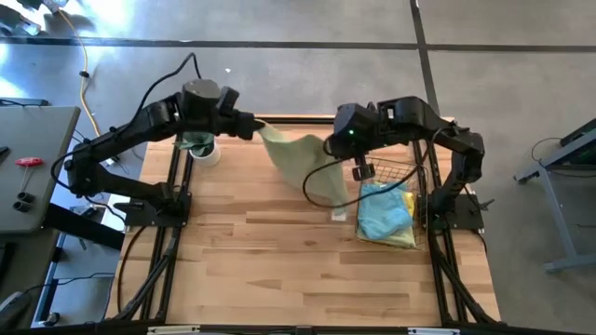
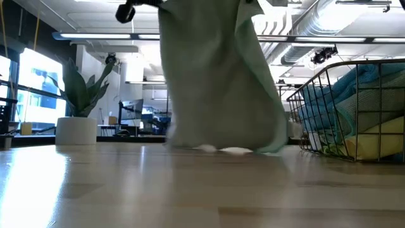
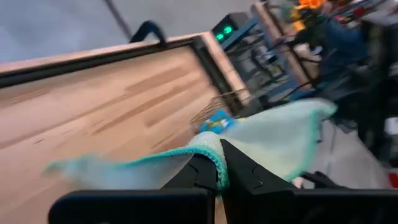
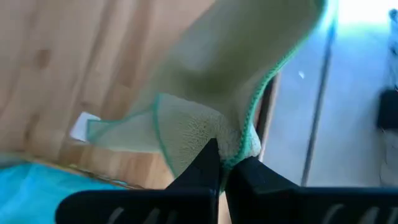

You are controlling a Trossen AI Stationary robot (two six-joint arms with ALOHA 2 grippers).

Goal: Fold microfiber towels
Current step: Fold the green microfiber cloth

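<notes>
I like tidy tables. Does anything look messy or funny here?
Nothing is broken or spilled. The left gripper and right gripper hold a pale green towel up by its edge, hanging crooked. More towels sit bunched in the wire basket.

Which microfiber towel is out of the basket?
The pale green microfiber towel, stretched between left gripper and right gripper; blue towel and yellow towel lie in the copper wire basket.

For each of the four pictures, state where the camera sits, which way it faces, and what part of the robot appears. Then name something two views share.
High view: overhead, facing down; both arms, left gripper, right gripper.
Low view: table height, facing the room; pale green towel hanging, basket.
Left wrist view: along its shut fingers, clamping the towel's edge.
Right wrist view: along its shut fingers, clamping another edge.
Shared: the towel appears in all four.
</notes>
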